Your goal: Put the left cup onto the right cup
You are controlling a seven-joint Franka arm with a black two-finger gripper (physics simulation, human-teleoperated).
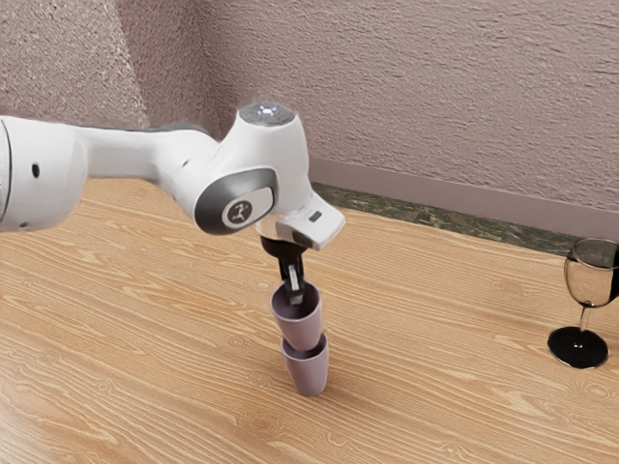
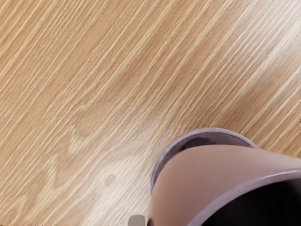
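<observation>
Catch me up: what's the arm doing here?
The arm is stacking two cups. Its gripper is shut on the rim of the top cup, whose base sits in the mouth of the bottom cup. The bottom cup stands on the table. The top cup leans a little and is not yet released. A wine glass stands well apart, at the exterior view's right edge.
</observation>
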